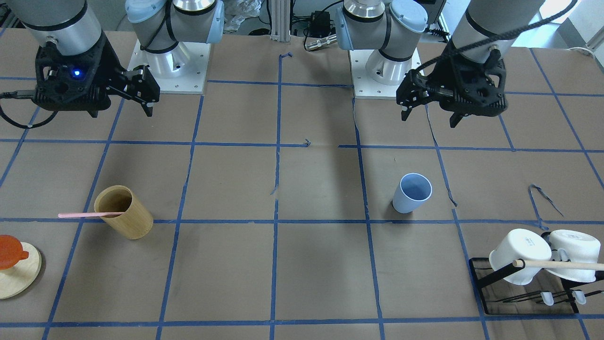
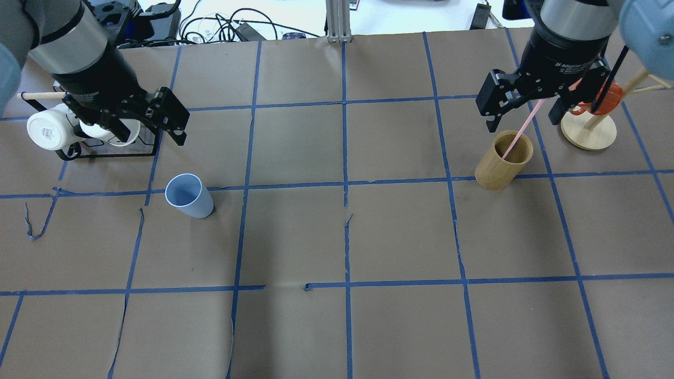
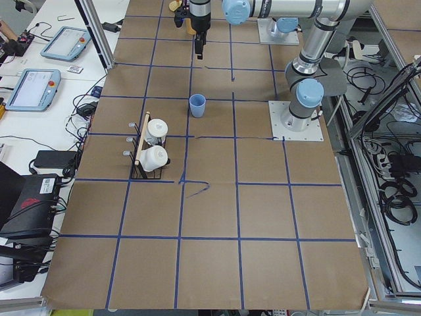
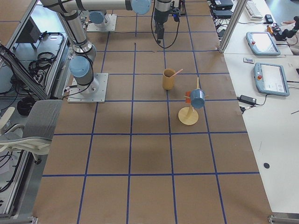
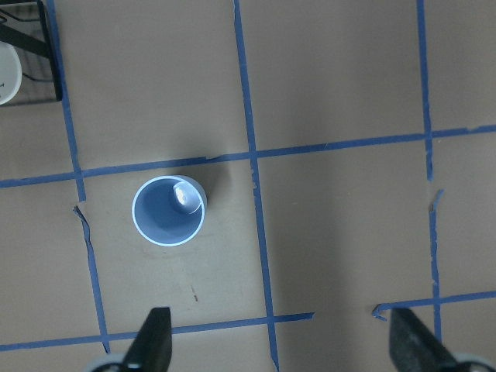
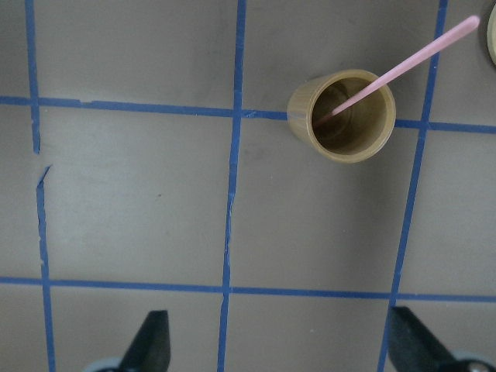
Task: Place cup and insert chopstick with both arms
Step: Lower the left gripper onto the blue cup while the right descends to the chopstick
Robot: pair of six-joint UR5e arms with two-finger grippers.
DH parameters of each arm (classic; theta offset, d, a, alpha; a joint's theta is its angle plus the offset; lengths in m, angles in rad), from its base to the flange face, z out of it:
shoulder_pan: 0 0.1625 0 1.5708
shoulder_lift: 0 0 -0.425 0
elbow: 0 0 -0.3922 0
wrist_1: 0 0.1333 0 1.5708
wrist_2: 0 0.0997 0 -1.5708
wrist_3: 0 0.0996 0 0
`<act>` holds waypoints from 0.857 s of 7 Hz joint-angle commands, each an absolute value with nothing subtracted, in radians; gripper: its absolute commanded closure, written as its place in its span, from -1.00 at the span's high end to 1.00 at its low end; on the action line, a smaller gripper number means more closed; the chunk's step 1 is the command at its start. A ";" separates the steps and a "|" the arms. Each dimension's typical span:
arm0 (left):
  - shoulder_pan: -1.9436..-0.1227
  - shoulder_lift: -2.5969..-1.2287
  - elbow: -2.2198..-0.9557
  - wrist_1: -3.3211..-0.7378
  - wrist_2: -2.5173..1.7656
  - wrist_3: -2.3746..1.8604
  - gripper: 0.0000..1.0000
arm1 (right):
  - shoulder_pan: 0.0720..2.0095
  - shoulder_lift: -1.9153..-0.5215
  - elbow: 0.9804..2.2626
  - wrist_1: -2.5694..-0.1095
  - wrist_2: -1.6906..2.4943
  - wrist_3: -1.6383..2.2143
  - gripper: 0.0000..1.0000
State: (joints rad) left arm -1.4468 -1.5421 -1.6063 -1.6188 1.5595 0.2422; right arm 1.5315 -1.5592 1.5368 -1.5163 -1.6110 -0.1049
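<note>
Links: your left arm [image 1: 490, 28] and right arm [image 1: 61, 23] are silver-grey tubes with black bands.
Joint caps [image 1: 141, 12]: pale blue and rounded.
Base plates [image 1: 198, 71]: white squares under silver cones, with small screws near the edges.
Pincers: your left pincer [image 1: 429, 118] and right pincer [image 2: 523, 122] are matte black with latticed housings.
Light: a blue light [image 1: 75, 73] glows on the right housing.
Cables: a black braided cable [image 1: 476, 45] follows the left arm; a plain black cable [image 1: 21, 126] loops off the right wrist.
Marking: white lettering [image 2: 571, 66] on the right wrist, too small to read.
</note>
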 commanded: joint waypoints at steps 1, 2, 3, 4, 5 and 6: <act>-1.374 -1.569 -1.647 -1.624 1.560 0.317 1.00 | 1.510 -1.528 1.548 -1.617 -1.627 -0.091 1.00; -1.384 -1.600 -1.692 -1.599 1.556 0.310 1.00 | 1.443 -1.520 1.557 -1.618 -1.611 -0.097 1.00; -1.394 -1.633 -1.771 -1.450 1.555 0.313 1.00 | 1.369 -1.516 1.571 -1.632 -1.602 -0.094 1.00; -1.407 -1.667 -1.866 -1.286 1.555 0.313 1.00 | 1.330 -1.485 1.607 -1.757 -1.560 -0.092 1.00; -1.439 -1.684 -1.914 -1.196 1.560 0.313 1.00 | 1.324 -1.461 1.674 -1.940 -1.554 -0.092 1.00; -1.450 -1.701 -1.920 -1.174 1.560 0.313 0.83 | 1.322 -1.450 1.772 -2.051 -1.508 -0.089 0.72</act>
State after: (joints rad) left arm -1.4298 -1.6781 -1.8879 -1.2402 1.5586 0.3128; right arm 1.3326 -1.4692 1.6729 -1.8976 -1.5498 -0.0915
